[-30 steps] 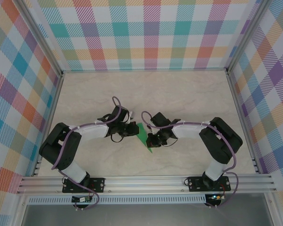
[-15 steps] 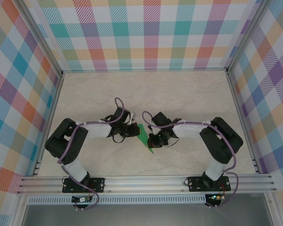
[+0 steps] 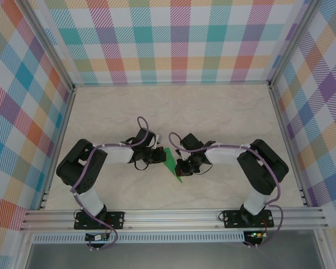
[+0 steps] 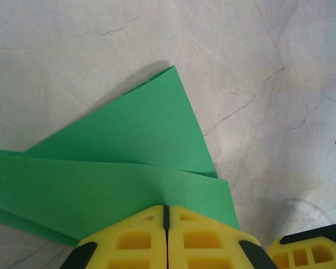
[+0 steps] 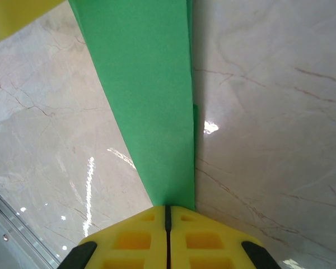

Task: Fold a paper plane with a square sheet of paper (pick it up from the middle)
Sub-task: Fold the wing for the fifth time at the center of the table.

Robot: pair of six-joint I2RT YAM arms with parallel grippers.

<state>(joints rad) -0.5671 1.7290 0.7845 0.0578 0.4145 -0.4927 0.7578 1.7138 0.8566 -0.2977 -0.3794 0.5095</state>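
A pale marbled tabletop (image 3: 213, 112) is spreading across the enclosure, with thin brown veins running through its cream surface. Plaid walls in pastel colours are standing round it: the far wall (image 3: 173, 39), the left wall (image 3: 17, 112) and the right wall (image 3: 325, 112). Aluminium posts (image 3: 47, 45) are rising at the far corners, and aluminium rails (image 3: 173, 216) are running along the near edge. A grey panel (image 3: 173, 252) is lying nearer than the rails. Light is glinting in small bright spots (image 5: 211, 127) on the glossy tabletop.
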